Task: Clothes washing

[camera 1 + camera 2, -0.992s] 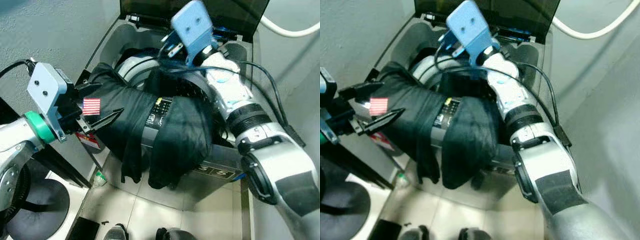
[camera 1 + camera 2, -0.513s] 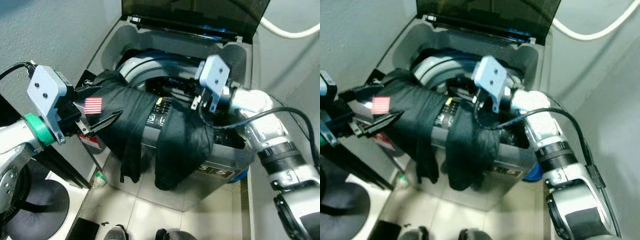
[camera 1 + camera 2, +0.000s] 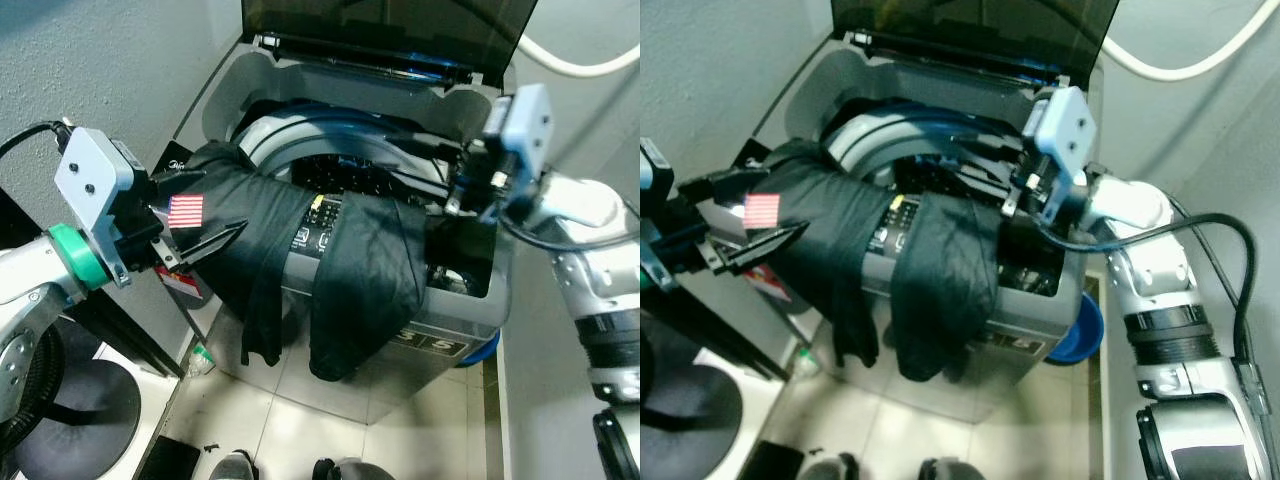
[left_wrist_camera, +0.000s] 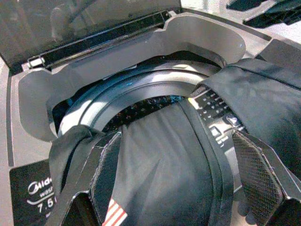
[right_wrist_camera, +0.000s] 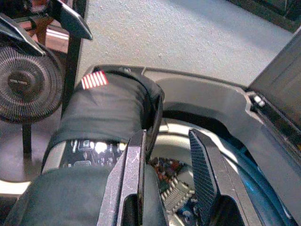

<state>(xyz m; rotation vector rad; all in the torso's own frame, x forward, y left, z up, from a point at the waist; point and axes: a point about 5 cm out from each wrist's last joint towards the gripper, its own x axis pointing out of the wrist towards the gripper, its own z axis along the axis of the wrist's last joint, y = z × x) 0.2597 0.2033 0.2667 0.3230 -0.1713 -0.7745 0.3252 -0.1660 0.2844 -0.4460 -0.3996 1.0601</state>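
The top-loading washing machine stands lid-up, its drum holding only a little laundry deep inside. A black garment lies draped lengthwise across the front rim and control panel, half hanging outside. The left gripper, fingers apart, straddles its flag-patch end and is nearer; the right gripper, also parted, hovers over the drum's far side.

A cramped laundry corner of a home: a top-loading washing machine stands with its dark lid raised, squeezed between rough plastered walls on a pale tiled floor, dark clothes draped over its rim, a white hose behind and a standing fan nearby
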